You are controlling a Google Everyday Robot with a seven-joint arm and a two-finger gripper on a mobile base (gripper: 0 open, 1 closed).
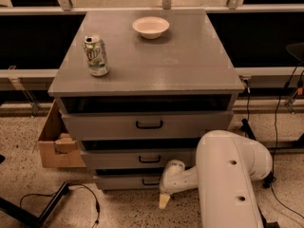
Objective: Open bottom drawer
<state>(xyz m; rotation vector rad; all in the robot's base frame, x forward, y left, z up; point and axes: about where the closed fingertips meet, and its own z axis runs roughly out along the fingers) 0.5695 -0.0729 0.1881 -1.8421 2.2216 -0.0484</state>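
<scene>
The grey cabinet (147, 61) has three drawers with black loop handles. The bottom drawer (124, 181) is the slimmest front, just above the floor, and its handle (151, 181) shows partly beside my wrist. It sits about flush under the middle drawer (137, 159). My gripper (164, 201) hangs at the end of the white arm (228, 184), pointing down toward the floor, just in front of and slightly right of the bottom drawer's handle. I cannot tell if it touches the handle.
A green soda can (96, 55) and a white bowl (150, 26) stand on the cabinet top. A cardboard box (53, 144) sits on the floor at the cabinet's left. Cables (85, 198) and a black stand leg (33, 213) lie on the speckled floor.
</scene>
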